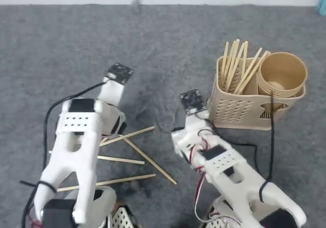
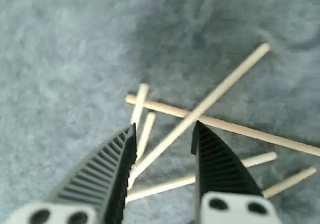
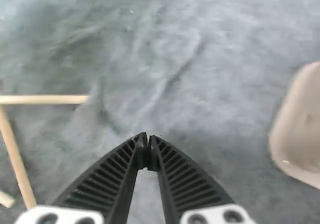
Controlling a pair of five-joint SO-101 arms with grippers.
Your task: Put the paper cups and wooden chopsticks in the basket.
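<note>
Chopsticks (image 1: 122, 159) lie crossed at the high view's lower left — the left gripper (image 2: 165, 129), jaws apart astride one, should pinch only that stick; the right gripper (image 3: 148, 145) sits closed, empty.

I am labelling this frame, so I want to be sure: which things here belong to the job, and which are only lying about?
Part of the job: loose chopsticks; basket, holding paper cups and standing chopsticks; left gripper, open; right gripper, shut.
Only lying about: grey mat; black cable.
</note>
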